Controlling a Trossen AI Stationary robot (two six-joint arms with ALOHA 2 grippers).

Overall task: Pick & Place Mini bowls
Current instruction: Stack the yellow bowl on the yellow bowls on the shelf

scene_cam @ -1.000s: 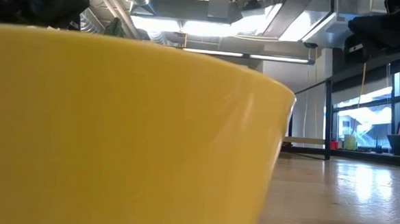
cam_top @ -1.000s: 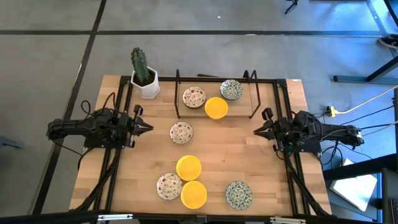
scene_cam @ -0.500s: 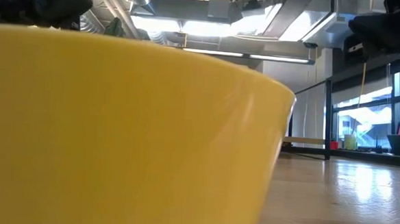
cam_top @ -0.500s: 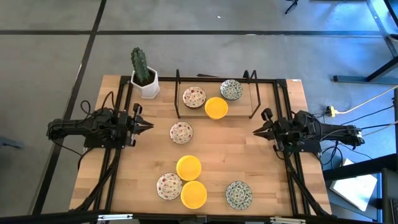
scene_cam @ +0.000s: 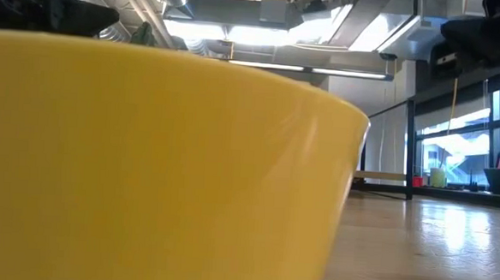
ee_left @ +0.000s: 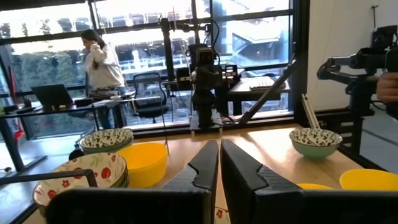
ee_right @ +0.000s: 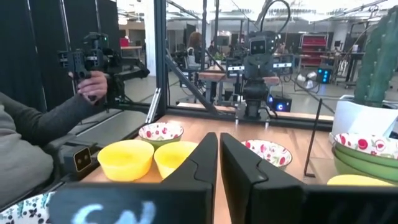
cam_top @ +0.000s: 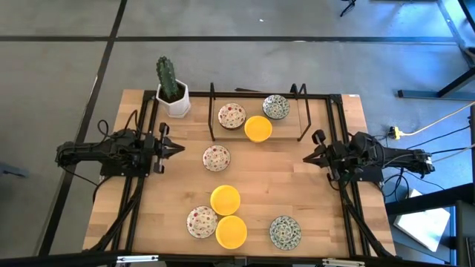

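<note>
From above, the left hand (cam_top: 180,149) and right hand (cam_top: 303,157) hover closed and empty at the tabletop's (cam_top: 326,215) sides; no pick has begun. Five bowls (cam_top: 225,199) lie loose near the rack (cam_top: 212,115), which holds four, all rim-up and round, without a long axis. In the wrist views both hands' fingers meet. Next, one hand must open over a loose bowl.

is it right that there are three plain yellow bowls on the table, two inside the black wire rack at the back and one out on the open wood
Not quite. The count of three holds, but the split is reversed. The high view shows only one yellow bowl inside the black wire rack, and two yellow bowls out on the open wood, one just behind the other near the front edge.
</note>
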